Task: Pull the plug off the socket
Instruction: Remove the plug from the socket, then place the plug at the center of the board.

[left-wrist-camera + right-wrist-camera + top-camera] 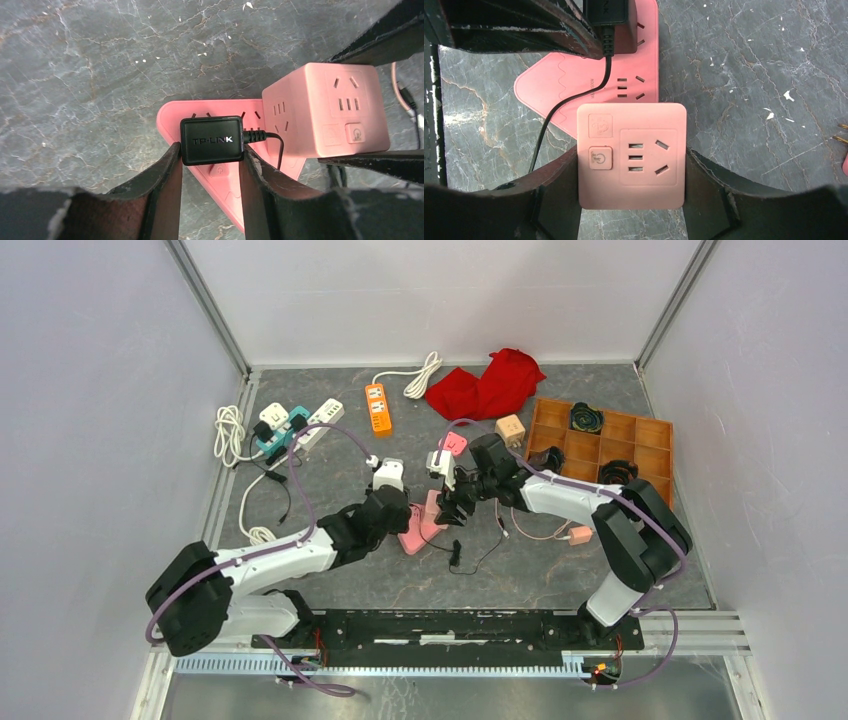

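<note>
One black plug [212, 140], seated on the one flat pink socket strip [170, 112]. Its long axis spans the finger gap, with the cord exit facing the pink cube socket [631, 155] just beside it. Left gripper [211, 152] pinches the plug's two short sides. Right gripper [631, 167] clamps the single cube.

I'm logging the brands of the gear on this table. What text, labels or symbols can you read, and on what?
"TP-LINK": on the black plug adapter.
Power symbol: on the pink cube socket, on its button.
Small print on the pink power strip: too small to read.
Labels on the orange power strip: too small to read.
</note>
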`<act>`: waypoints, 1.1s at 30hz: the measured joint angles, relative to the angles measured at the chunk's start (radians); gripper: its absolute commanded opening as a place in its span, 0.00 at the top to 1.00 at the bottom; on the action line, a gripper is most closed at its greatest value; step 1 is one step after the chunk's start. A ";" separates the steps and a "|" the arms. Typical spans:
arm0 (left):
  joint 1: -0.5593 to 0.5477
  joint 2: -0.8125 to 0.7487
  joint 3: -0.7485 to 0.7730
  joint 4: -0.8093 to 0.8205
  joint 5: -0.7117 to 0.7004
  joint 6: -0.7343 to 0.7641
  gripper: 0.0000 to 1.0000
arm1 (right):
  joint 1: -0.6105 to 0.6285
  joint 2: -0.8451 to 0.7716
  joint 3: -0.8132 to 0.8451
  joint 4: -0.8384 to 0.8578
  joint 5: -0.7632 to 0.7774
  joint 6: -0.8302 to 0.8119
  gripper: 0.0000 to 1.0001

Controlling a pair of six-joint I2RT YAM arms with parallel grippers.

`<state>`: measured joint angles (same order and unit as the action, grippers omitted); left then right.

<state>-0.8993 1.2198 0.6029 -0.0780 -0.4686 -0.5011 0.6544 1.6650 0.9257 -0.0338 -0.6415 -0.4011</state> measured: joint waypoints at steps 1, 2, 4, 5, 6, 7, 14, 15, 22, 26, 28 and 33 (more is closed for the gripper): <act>0.008 0.001 0.000 0.004 0.013 -0.013 0.96 | 0.000 -0.002 0.000 -0.006 0.005 -0.005 0.97; 0.016 0.001 0.000 0.006 0.026 -0.026 0.97 | 0.001 -0.003 0.001 -0.010 0.009 -0.008 0.98; 0.030 0.000 -0.001 0.010 0.041 -0.050 0.97 | 0.003 -0.004 0.002 -0.014 0.018 -0.013 0.98; 0.037 -0.002 -0.001 0.009 0.049 -0.055 0.97 | 0.006 -0.004 0.004 -0.018 0.024 -0.014 0.99; 0.040 -0.004 -0.001 0.005 0.053 -0.055 0.97 | 0.007 -0.004 0.006 -0.021 0.029 -0.015 0.99; 0.040 -0.005 0.000 0.001 0.053 -0.054 0.97 | 0.010 -0.004 0.009 -0.023 0.034 -0.016 1.00; 0.022 -0.005 0.043 -0.082 0.025 0.005 0.98 | 0.027 0.000 0.022 -0.030 0.062 -0.017 1.00; 0.020 -0.005 0.047 -0.086 0.026 0.016 0.98 | 0.028 0.000 0.022 -0.030 0.066 -0.016 1.00; -0.046 -0.001 0.193 -0.002 0.077 0.089 0.98 | 0.029 0.023 0.040 -0.010 0.083 0.014 1.00; -0.085 -0.005 0.158 0.040 0.002 0.115 0.98 | 0.024 0.026 0.040 -0.006 0.076 0.016 0.98; -0.095 -0.018 0.128 0.080 -0.014 0.122 0.97 | 0.018 0.027 0.040 -0.005 0.073 0.014 0.87; -0.108 -0.069 0.119 0.082 -0.028 0.137 0.97 | -0.002 0.027 0.040 -0.002 0.040 0.016 0.38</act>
<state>-1.0077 1.1507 0.7216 0.0036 -0.4965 -0.3645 0.6521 1.6920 0.9653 -0.0353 -0.6018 -0.3851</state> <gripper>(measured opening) 0.462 0.659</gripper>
